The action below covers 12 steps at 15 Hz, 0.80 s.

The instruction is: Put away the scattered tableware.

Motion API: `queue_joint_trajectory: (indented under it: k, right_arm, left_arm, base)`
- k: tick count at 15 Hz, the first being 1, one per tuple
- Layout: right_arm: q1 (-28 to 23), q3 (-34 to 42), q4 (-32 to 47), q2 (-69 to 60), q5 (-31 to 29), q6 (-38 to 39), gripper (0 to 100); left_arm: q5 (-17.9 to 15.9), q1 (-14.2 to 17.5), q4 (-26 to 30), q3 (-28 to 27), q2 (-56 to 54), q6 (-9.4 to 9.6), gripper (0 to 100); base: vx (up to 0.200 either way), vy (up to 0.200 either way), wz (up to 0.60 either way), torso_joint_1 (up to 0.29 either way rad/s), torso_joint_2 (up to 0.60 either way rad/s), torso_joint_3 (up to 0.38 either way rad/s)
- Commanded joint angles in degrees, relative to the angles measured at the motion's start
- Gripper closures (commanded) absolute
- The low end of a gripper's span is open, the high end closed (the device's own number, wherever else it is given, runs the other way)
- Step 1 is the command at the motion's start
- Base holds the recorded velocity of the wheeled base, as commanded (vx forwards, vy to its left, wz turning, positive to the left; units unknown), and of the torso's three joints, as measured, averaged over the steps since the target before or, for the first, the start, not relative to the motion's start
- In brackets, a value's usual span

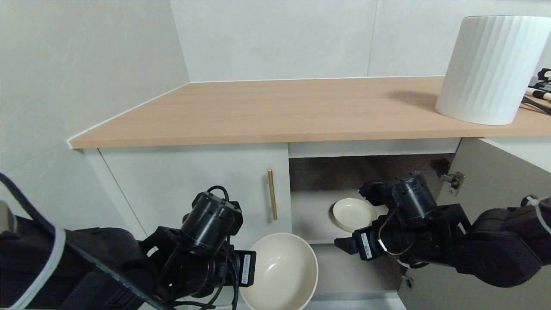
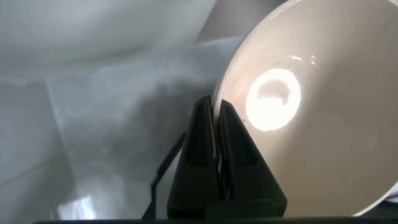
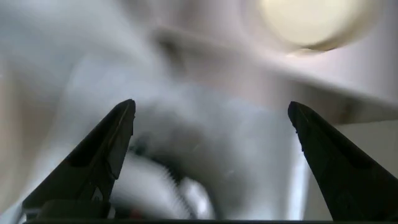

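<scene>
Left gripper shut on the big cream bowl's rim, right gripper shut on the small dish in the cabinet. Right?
Not quite. The right gripper is open and empty, as the right wrist view shows; the small dish lies on the cabinet shelf. The left gripper is indeed shut on the rim of the cream bowl.

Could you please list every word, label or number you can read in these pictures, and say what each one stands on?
Nothing can be read.
left-wrist label: white sticker, print too small to read.
right-wrist label: white sticker, print too small to read.
bowl, plate, white container, counter: no text seen.
</scene>
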Motion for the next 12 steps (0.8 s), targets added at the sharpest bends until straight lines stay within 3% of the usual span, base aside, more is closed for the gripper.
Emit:
queue_joint_trajectory:
  k: [1,6,9,12]
  right_arm:
    - [3.8,-0.9,0.7,-2.9,0.4,0.2,0]
    - [10.5,-0.9,0.9,-0.3,-0.2,3.2,0]
    - [12.6,-2.2,0.7,4.2,-5.3,3.5,0]
    - [12.7,-3.3,0.5,6.2,-5.5,5.4,0]
  left_arm:
    - [0.7,-0.4,-0.1,0.3,3.1,-0.10,100]
    - [4.3,-2.0,-0.1,0.5,2.4,-0.10,100]
    - [4.3,-2.6,0.0,0.6,1.2,-0.10,100]
    - [4.3,-3.2,0.1,0.9,0.6,-0.10,100]
  base:
    - [0.000,0.000,0.00,0.000,0.00,0.000]
    - [0.000,0.000,0.00,0.000,0.00,0.000]
    - [0.000,0.000,0.00,0.000,0.00,0.000]
    - [0.000,0.000,0.00,0.000,0.00,0.000]
